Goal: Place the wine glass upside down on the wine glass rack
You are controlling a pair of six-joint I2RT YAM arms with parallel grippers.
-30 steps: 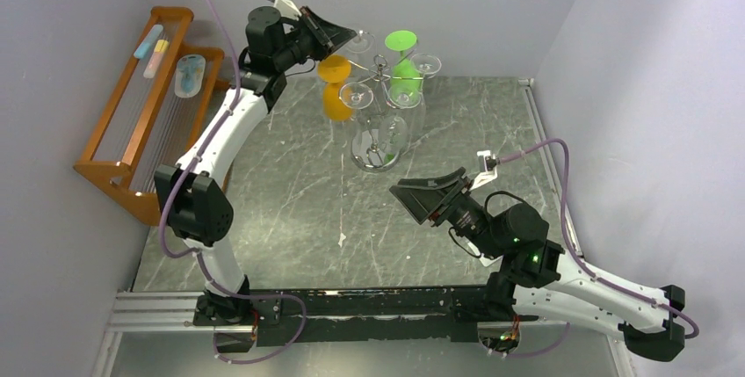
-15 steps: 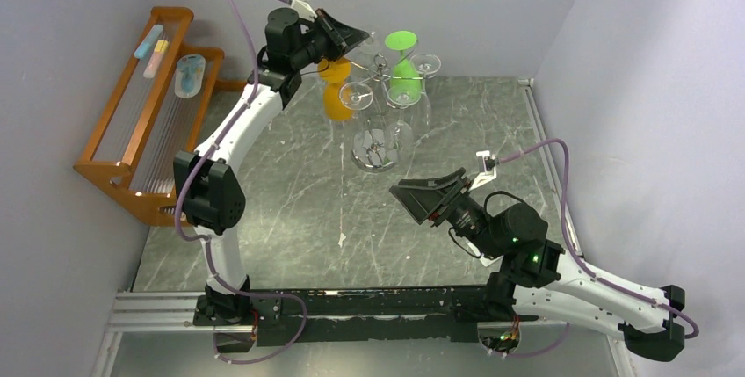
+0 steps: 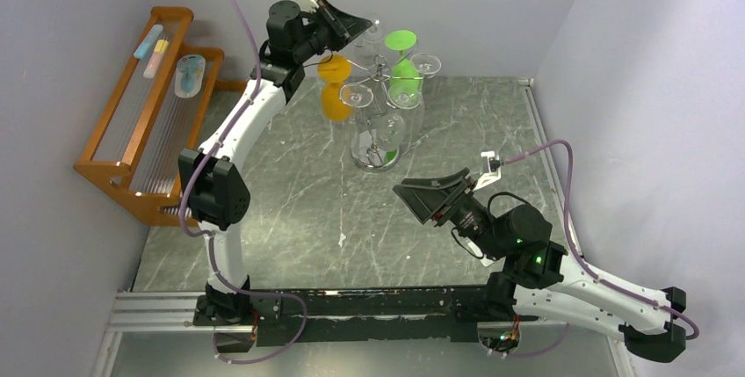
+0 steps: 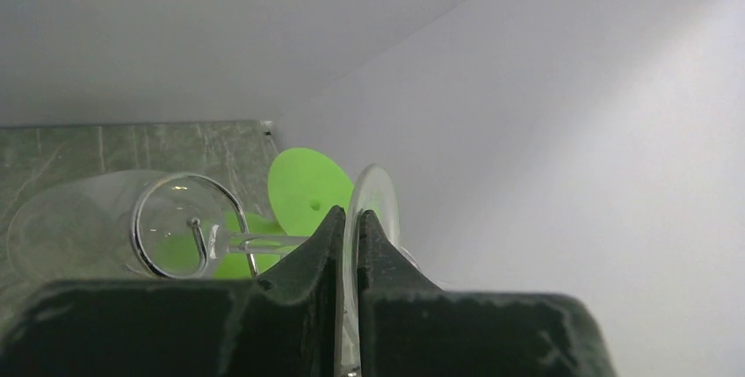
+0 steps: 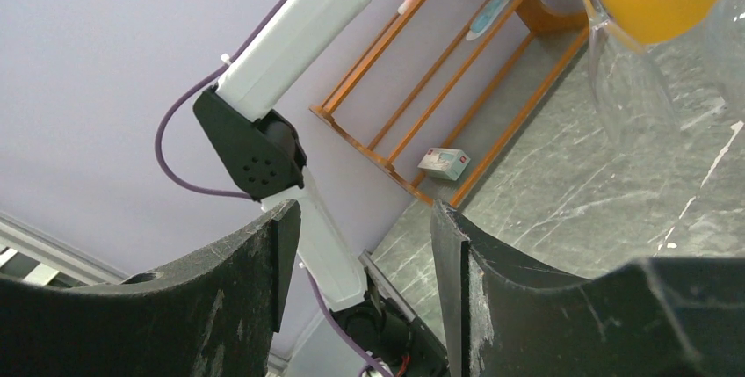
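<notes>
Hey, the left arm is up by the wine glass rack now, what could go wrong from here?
1. The left gripper pinches only the thin foot of the clear wine glass; it might slip or swing.
2. The green glass and orange glass already hang close together on the wine glass rack, so a bump seems possible.

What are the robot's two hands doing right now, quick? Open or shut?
Left gripper: shut on the clear wine glass, pinching its round foot.
Right gripper: open, holding nothing.
</notes>
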